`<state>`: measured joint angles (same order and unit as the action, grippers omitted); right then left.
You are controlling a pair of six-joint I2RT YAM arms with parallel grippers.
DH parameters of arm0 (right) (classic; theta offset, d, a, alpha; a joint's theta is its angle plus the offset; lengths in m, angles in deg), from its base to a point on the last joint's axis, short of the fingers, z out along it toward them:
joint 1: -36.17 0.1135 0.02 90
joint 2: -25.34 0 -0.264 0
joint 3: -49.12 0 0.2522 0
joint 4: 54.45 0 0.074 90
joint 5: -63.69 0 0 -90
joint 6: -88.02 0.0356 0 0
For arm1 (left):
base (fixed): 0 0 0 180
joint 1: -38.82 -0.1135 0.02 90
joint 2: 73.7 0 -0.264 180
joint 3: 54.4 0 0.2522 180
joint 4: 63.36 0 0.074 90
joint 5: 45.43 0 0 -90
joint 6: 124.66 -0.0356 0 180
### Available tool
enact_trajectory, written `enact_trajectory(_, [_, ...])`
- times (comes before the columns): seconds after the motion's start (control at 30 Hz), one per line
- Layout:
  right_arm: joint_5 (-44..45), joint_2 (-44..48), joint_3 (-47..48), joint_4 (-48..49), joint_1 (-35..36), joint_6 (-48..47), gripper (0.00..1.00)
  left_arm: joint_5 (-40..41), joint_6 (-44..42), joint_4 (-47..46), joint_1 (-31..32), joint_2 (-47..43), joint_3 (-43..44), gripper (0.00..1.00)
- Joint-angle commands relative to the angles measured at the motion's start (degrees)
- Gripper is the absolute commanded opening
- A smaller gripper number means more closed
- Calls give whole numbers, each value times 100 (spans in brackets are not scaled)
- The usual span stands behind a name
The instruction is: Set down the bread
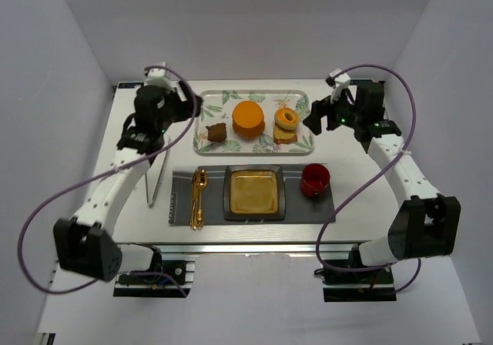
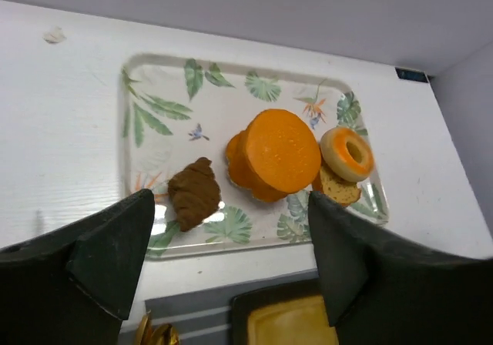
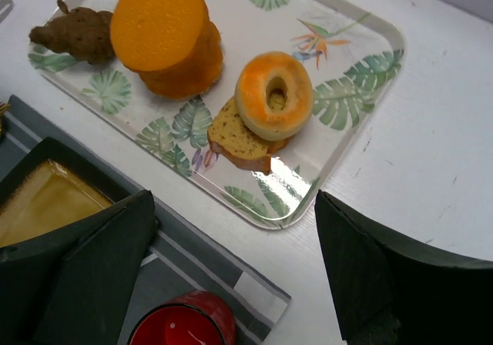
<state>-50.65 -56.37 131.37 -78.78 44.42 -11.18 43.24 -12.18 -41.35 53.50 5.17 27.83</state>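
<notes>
Ok, stuff that can go sideways here, left to right. The left pincer (image 2: 231, 272) hangs spread wide over the near-left end of the tray (image 2: 231, 102), holding nothing. Right below it sits the brown croissant (image 2: 194, 194), and that's my first worry: "bread" is vague, so it could go for the croissant instead of the slice. Next along is the fat orange block (image 2: 273, 156), close to both neighbours, so a wide-open finger coming down beside it can knock or shove it.

Then the bread (image 3: 236, 139) itself: a slice lying flat at the right end of the tray, with the donut (image 3: 273, 95) sitting half on top of it. Pinch the slice as it lies and I reckon the donut rolls off or comes along for the ride. The slice also lies low, so fingers may scrape the tray and skid it. The right pincer (image 3: 231, 276) is spread too, empty, hovering just off that near-right corner, so it looks like the better pick.

The surface is plain white and a bit scuffed, with the tray at the back. In front lies a grey mat (image 1: 182, 206) with gold cutlery (image 1: 199, 199), then the plate (image 1: 254, 192) (my guess for the target), then a red mug (image 1: 315, 180) just beside it, easy to clip on the way over. The room is just a white-walled booth.
</notes>
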Motion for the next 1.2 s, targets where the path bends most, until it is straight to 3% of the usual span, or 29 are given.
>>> enact_trajectory(0.0, [-2354, 322, 24, -293, -156, -1536, 89, 526, -253, 1072, -280, -905, -499, 59])
enact_trajectory(0.03, [-2365, 323, 24, -297, -157, -1542, 89, 528, -227, 1239, -368, -909, -501, 59])
enact_trajectory(0.07, [-3087, 383, -37, -497, -148, -2334, 88, 763, -131, 1423, -465, -1152, -640, 43])
enact_trajectory(0.1, [-3373, 410, -116, -560, -148, -2489, 75, 800, -43, 1608, -701, -1268, -737, 25])
enact_trajectory(0.13, [-3550, 410, -238, -456, -87, -2352, 61, 757, -16, 1775, -842, -1391, -860, 18])
enact_trajectory(0.17, [-3639, 376, -239, -411, -35, -2324, 45, 713, 11, 1837, -992, -1627, -1001, 17])
enact_trajectory(0.2, [-3657, 332, -196, -602, 9, -2402, 18, 625, 28, 1890, -1298, -1725, -1272, 19])
enact_trajectory(0.23, [-3648, 262, -135, -778, 79, -2499, 14, 537, -24, 1943, -1431, -1813, -1396, 23])
enact_trajectory(0.27, [-3570, 148, -21, -911, 167, -2543, 15, 476, -42, 1996, -1580, -1866, -1511, 35])
enact_trajectory(0.3, [-3552, 95, 32, -1008, 220, -2544, 21, 310, -94, 2083, -1869, -1884, -1651, 52])
enact_trajectory(0.33, [-3543, 16, 68, -1252, 247, -2587, 51, 204, -356, 2162, -1924, -1858, -1713, 76])
enact_trajectory(0.4, [-3543, -11, 77, -1421, 308, -2745, 85, 185, -551, 2294, -1934, -1744, -1793, 86])
enact_trajectory(0.43, [-3543, 32, 33, -1413, 326, -2763, 89, -76, -821, 2347, -1934, -1543, -1871, 90])
enact_trajectory(0.8, [-3323, 314, -442, -982, 318, -2403, 90, 334, -2194, 2004, -1925, -312, -2110, 94])
enact_trajectory(1.17, [-3156, 410, -442, -938, 309, -2342, 89, 264, -2608, 1469, -1925, 814, -2197, 89])
